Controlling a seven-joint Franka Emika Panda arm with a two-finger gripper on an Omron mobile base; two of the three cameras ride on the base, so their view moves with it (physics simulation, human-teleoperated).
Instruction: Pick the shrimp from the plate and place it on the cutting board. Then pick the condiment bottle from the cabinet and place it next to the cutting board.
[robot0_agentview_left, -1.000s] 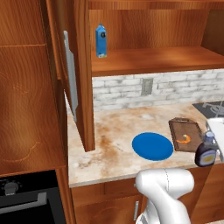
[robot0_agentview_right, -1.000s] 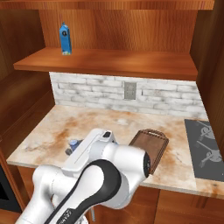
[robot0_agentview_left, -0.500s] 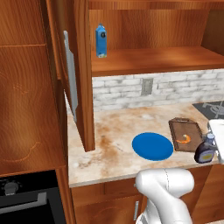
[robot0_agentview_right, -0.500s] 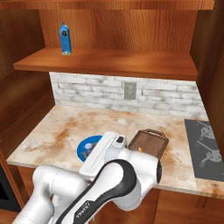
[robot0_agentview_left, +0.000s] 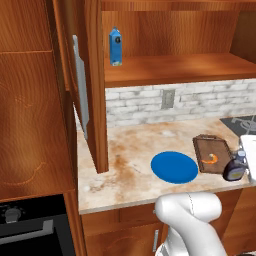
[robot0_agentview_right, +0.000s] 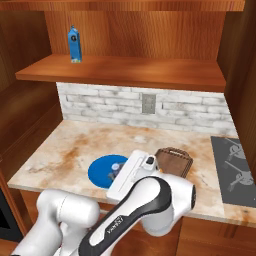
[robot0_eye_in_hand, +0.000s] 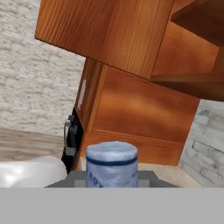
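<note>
The condiment bottle (robot0_agentview_left: 232, 172) is dark with a pale blue-grey cap (robot0_eye_in_hand: 112, 162), and my gripper (robot0_agentview_left: 241, 162) is shut on it. It hangs in the air, not yet right of the cutting board (robot0_agentview_left: 212, 153). The orange shrimp (robot0_agentview_left: 212, 159) lies on the board. The blue plate (robot0_agentview_left: 174, 167) sits bare to the board's left. In the right base view my arm covers part of the plate (robot0_agentview_right: 101, 172) and the cutting board (robot0_agentview_right: 176, 159). The cabinet (robot0_agentview_left: 165, 70) stands with its door (robot0_agentview_left: 92, 85) open.
A blue carton (robot0_agentview_left: 115, 46) stands on the cabinet shelf at the left. A dark cooktop (robot0_agentview_right: 234, 169) lies at the counter's right end. An oven front (robot0_agentview_left: 30, 225) is low on the left. A wall outlet (robot0_agentview_right: 147, 103) sits in the brick backsplash.
My arm's elbow has swung to the right in the right base view. The held bottle has moved clearly to the right there too, staying left of the board.
</note>
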